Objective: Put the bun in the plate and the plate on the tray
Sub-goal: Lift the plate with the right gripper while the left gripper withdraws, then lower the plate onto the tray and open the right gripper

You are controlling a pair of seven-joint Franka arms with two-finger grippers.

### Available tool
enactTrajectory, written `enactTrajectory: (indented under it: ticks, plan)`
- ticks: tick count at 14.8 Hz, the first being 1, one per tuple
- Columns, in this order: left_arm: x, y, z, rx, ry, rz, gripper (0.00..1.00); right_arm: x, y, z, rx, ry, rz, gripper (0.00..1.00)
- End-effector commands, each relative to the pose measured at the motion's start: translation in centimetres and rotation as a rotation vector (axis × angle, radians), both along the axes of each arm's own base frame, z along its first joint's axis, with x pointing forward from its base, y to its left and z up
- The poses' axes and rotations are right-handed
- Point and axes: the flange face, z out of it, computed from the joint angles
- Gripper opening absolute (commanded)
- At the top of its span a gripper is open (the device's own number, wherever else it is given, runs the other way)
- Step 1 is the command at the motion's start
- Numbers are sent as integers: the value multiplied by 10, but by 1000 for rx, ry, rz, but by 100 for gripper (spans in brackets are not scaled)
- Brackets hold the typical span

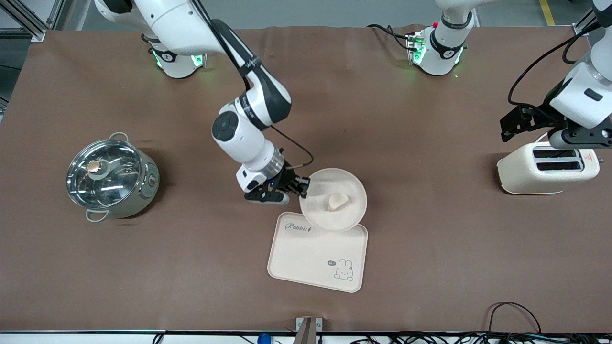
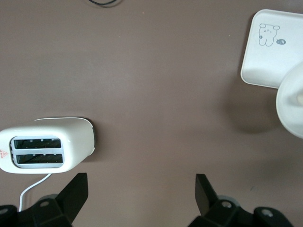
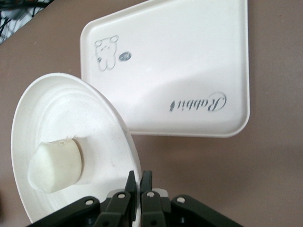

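The bun (image 1: 336, 201) lies in the round cream plate (image 1: 344, 215). My right gripper (image 1: 304, 187) is shut on the plate's rim at the side toward the right arm's end and holds it lifted, overlapping the edge of the tray (image 1: 306, 258) that is farther from the front camera. In the right wrist view the fingers (image 3: 140, 182) pinch the plate's rim (image 3: 125, 127), with the bun (image 3: 56, 165) inside and the tray (image 3: 189, 61) with "Rabbit" script below. My left gripper (image 2: 141, 189) is open and empty, waiting above the toaster (image 1: 545, 167).
A steel pot with a glass lid (image 1: 111, 177) stands toward the right arm's end. The cream toaster also shows in the left wrist view (image 2: 45, 151), with the tray (image 2: 270, 52) and plate (image 2: 291, 104) at that view's edge.
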Motion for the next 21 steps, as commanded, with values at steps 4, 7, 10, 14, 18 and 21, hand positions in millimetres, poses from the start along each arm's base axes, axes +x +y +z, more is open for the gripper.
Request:
enactTrajectory:
  ticks: [4,7,10,14,18,21]
  plan:
    - [-2,17,6,-2,-5,-15,100,78,-14,-80,45,-16,-92,0]
    - [-2,21,9,12,-12,-2,100,102,-41,-99,48,-18,-127,0]
    - [-2,36,11,9,-19,29,100,99,-43,-108,36,-22,-94,0]
    - [1,40,10,5,-19,23,100,101,-47,-105,108,18,-150,97]
    - [0,44,14,-7,-26,26,100,78,-38,-31,113,63,-87,100]
    - [0,35,12,-10,-25,29,100,79,-80,39,51,145,-22,100]
